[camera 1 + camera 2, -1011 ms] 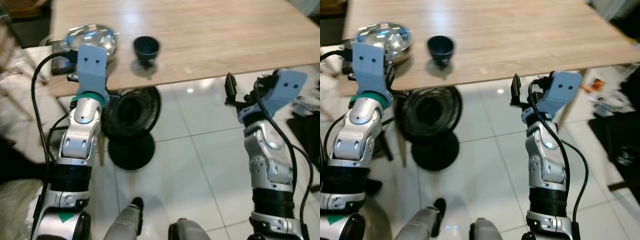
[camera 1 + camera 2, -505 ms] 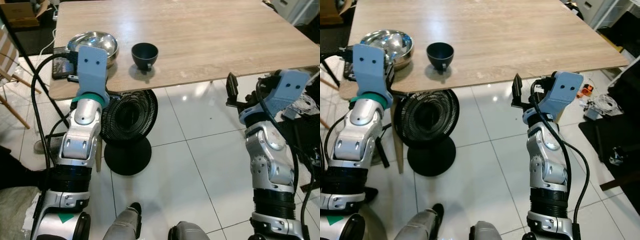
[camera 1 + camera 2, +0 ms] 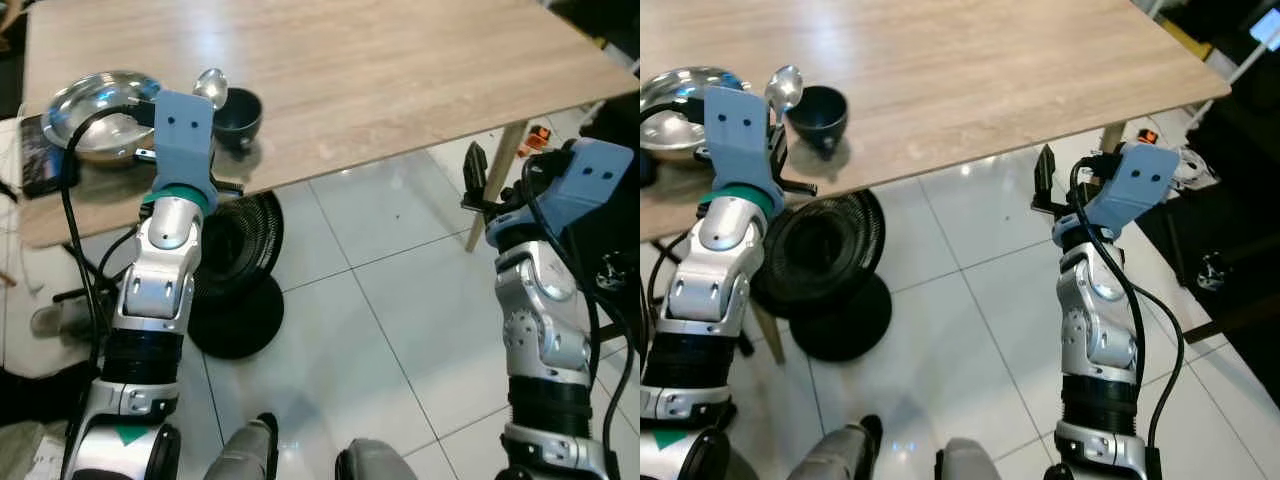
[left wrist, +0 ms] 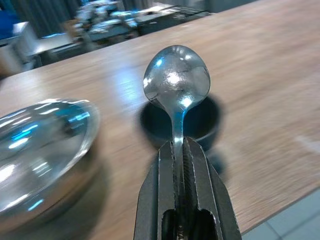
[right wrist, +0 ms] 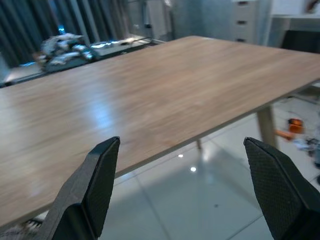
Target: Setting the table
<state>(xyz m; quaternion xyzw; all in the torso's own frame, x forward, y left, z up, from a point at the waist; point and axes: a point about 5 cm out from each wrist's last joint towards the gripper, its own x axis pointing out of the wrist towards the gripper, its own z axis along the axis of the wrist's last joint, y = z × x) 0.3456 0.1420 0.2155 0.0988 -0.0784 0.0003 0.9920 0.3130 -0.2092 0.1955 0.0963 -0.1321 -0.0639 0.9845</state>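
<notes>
My left gripper (image 4: 179,145) is shut on the handle of a steel spoon (image 4: 176,82), held about level near the table's front left edge. The spoon's bowl (image 3: 210,85) is just beside a dark cup (image 3: 238,112) on the wooden table (image 3: 400,60). Left of the cup sits a shiny steel bowl (image 3: 85,105). My right gripper (image 5: 182,175) is open with nothing between its fingers (image 3: 476,170). It hangs over the floor, short of the table's front right corner.
A black floor fan (image 3: 225,270) stands under the table's front edge by my left arm. A wooden table leg (image 3: 490,195) is beside my right gripper. A dark flat object (image 3: 35,155) lies at the table's left end. White tiled floor (image 3: 380,330) spreads below.
The whole picture has shifted, so the camera moved. The spoon's bowl now shows past my left wrist beside the cup. My right gripper stays open.
</notes>
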